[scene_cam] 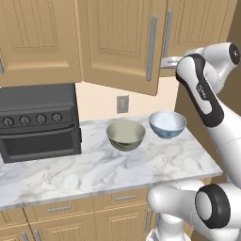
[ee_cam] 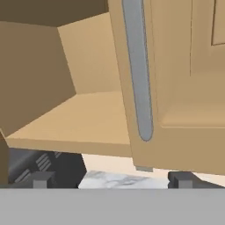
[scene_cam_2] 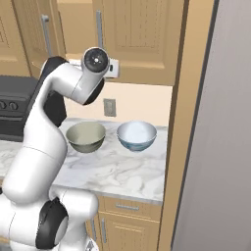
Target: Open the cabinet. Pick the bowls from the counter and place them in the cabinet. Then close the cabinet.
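We see a white marble counter (scene_cam: pixel 94 172) with grey veins and a thick pale edge, running from a black oven (scene_cam: pixel 37 120) with four knobs on the left to a tall oak side panel (scene_cam_2: pixel 188 122) on the right. Low oak drawers (scene_cam: pixel 61 207) with short silver handles sit under it, and a grey wall outlet (scene_cam: pixel 122 104) is set in the cream wall behind.

Two deep round bowls stand on the counter just beside each other, toward the far right. The left bowl (scene_cam: pixel 125 134) is dull olive-grey with a cream inside; the right bowl (scene_cam: pixel 167 124) is white with a pale blue pattern.

Above them hangs the cabinet (scene_cam: pixel 117 42), light oak with raised-panel doors and long vertical silver bar handles. Its left door (scene_cam: pixel 120 47) is swung partly out; the right door (ee_cam: pixel 184 88) is shut. In the hand view we look past the right door's handle (ee_cam: pixel 138 70) into the bare oak inside, with the shelf floor (ee_cam: pixel 83 118) showing.

The gripper (ee_cam: pixel 112 179) is raised near the lower edge of the doors, its fingers (ee_cam: pixel 40 179) spread wide and holding nothing.

We can read no writing or labels.
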### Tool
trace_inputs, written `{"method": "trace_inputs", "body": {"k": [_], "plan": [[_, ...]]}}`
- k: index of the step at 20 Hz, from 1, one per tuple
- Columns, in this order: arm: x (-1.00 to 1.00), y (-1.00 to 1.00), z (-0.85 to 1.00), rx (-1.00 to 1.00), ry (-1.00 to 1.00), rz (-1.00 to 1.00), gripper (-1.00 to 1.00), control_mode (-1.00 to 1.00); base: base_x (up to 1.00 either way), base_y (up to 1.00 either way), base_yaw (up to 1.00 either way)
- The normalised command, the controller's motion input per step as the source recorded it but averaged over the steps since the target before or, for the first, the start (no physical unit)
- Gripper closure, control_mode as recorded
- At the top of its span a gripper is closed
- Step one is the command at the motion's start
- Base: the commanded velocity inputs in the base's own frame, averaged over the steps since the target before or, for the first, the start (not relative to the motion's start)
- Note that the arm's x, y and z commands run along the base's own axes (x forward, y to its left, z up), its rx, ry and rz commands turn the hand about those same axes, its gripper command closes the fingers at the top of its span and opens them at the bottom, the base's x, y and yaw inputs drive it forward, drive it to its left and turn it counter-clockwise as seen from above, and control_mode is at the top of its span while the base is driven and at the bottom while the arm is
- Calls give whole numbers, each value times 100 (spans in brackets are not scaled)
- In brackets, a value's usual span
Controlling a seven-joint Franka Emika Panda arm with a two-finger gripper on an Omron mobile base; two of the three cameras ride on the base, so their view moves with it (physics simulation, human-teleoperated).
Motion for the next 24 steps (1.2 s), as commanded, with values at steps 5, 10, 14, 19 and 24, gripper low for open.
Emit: {"method": "trace_inputs", "body": {"k": [5,10,14,19,24], "plan": [[-28,100,2,0,-13,1,-100,-100,0,0,0],[-62,100,3,0,-5,6,-100,-100,0,0,0],[-31,100,0,0,0,7,-100,-100,0,0,0],[-11,100,-1,0,0,5,-100,-100,0,0,0],[-9,87,-8,2,-1,1,-100,-100,0,0,0]]}}
